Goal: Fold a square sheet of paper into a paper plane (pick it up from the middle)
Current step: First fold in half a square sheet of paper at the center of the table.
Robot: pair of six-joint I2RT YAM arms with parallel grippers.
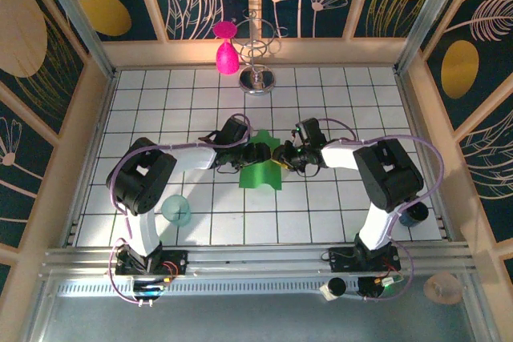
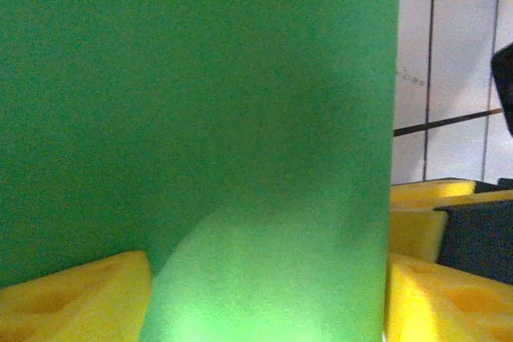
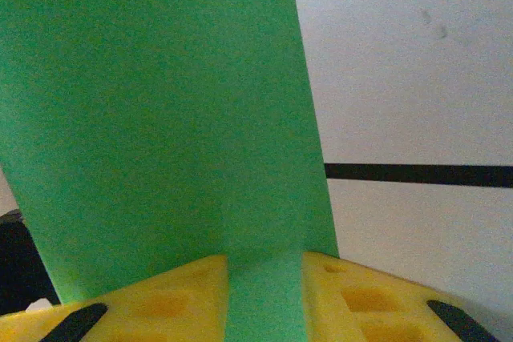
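Note:
The square sheet of paper (image 1: pixel 260 167), bright green, lies on the white tiled table at the centre, its far edge raised and uneven. My left gripper (image 1: pixel 243 154) is at its middle and my right gripper (image 1: pixel 282 155) at its right edge, facing each other. In the left wrist view the paper (image 2: pixel 200 102) spans the wide gap of the left gripper (image 2: pixel 268 286) between yellow fingers (image 2: pixel 80 294). In the right wrist view a strip of paper (image 3: pixel 160 102) runs through the narrow gap of the right gripper (image 3: pixel 264 286) between its fingers (image 3: pixel 152 306). The paper plane is out of view.
A pink teardrop object (image 1: pixel 227 58) and a wire stand (image 1: pixel 258 78) are at the back centre. A translucent teal cup (image 1: pixel 176 210) sits near the left arm's base. Wooden walls ring the table (image 1: pixel 353 94).

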